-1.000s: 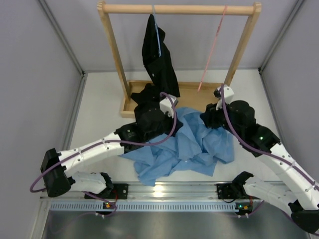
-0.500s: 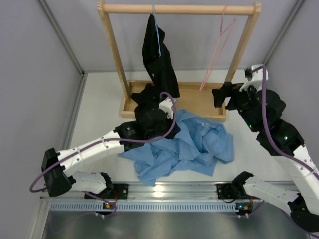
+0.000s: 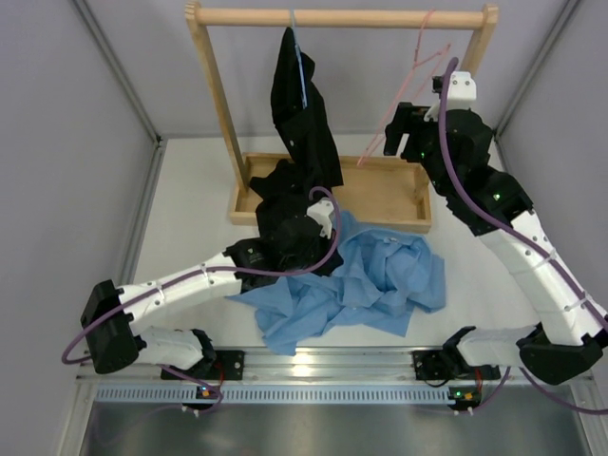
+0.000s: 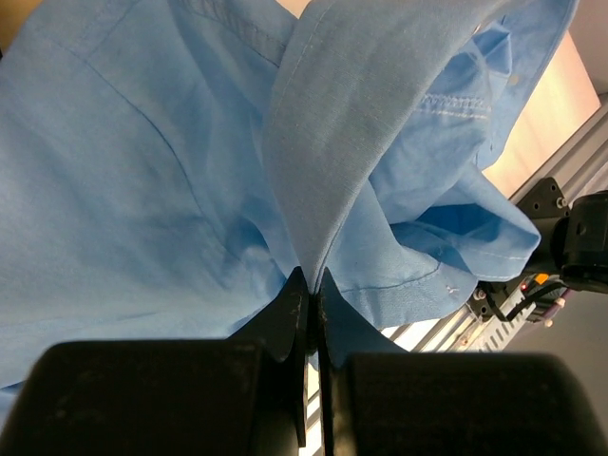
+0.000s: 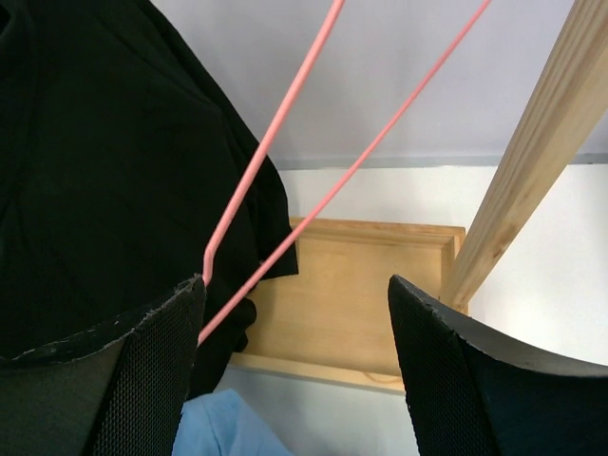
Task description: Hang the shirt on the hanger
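Two risks. Left fingers (image 4: 312, 285) clamp a thin fold of the shirt (image 3: 380, 275) heaped on the bench (image 3: 190, 218); it may slip. Right fingers (image 5: 294, 290) gape at the hanger (image 5: 277, 123) corner; closing may miss the wire.

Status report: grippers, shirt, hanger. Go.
Left gripper shut on a fold of the shirt, shirt crumpled. Right gripper open at the pink hanger, wire not gripped. Black garment hangs close beside it.

Robot lab test cell — plain grey panel walls (image 3: 57, 142) box in a white tabletop (image 3: 190, 209). A slotted metal rail (image 3: 323, 391) at the near edge anchors the left arm (image 3: 171, 285) and right arm (image 3: 527, 261), purple cables (image 3: 332, 242) exposed — a small wooden clothes rack (image 3: 342, 17) is staged on top.
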